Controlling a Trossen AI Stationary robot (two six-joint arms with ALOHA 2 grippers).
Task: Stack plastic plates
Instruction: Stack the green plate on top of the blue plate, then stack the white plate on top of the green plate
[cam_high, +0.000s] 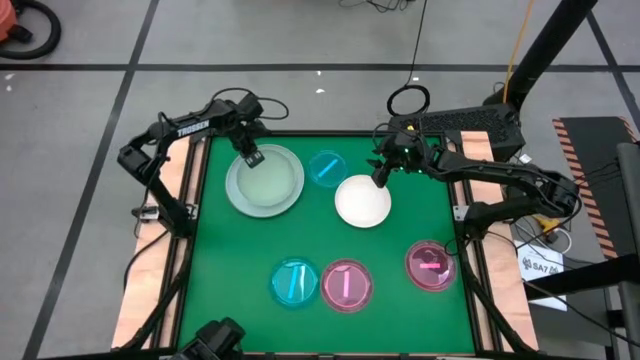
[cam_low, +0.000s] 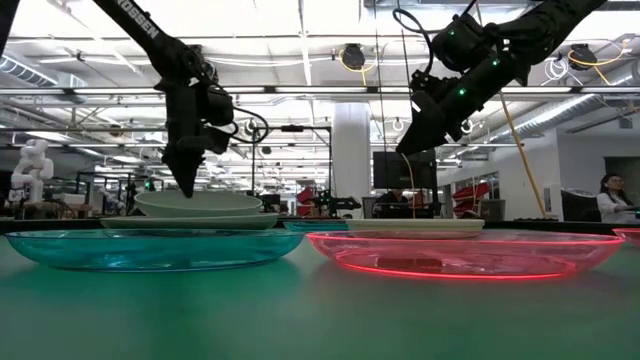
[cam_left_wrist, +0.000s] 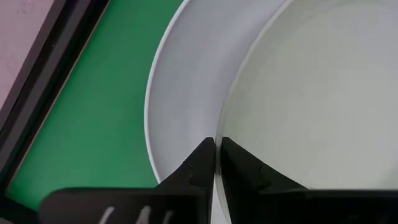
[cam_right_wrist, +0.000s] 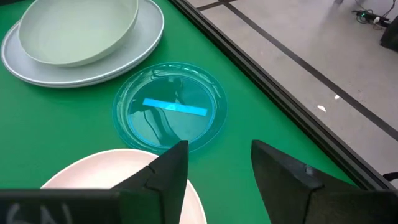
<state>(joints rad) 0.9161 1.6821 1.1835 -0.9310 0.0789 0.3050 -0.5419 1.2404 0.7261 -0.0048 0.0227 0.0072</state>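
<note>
The left gripper (cam_left_wrist: 216, 163) has its two dark fingertips (cam_left_wrist: 200, 163) pinched together on the rim of the pale green plate (cam_left_wrist: 323, 99), which sits inside a larger pale grey plate (cam_left_wrist: 186, 87) on the green table (cam_left_wrist: 87, 118).

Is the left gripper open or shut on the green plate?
Shut: left gripper pinches the pale green plate's rim, fingers nearly touching.

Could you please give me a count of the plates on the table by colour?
Pale green: 1, nested in the pale grey
Pale grey: 1
White: 1
Translucent cyan: 2
Translucent pink: 2
Total visible: 7
</note>
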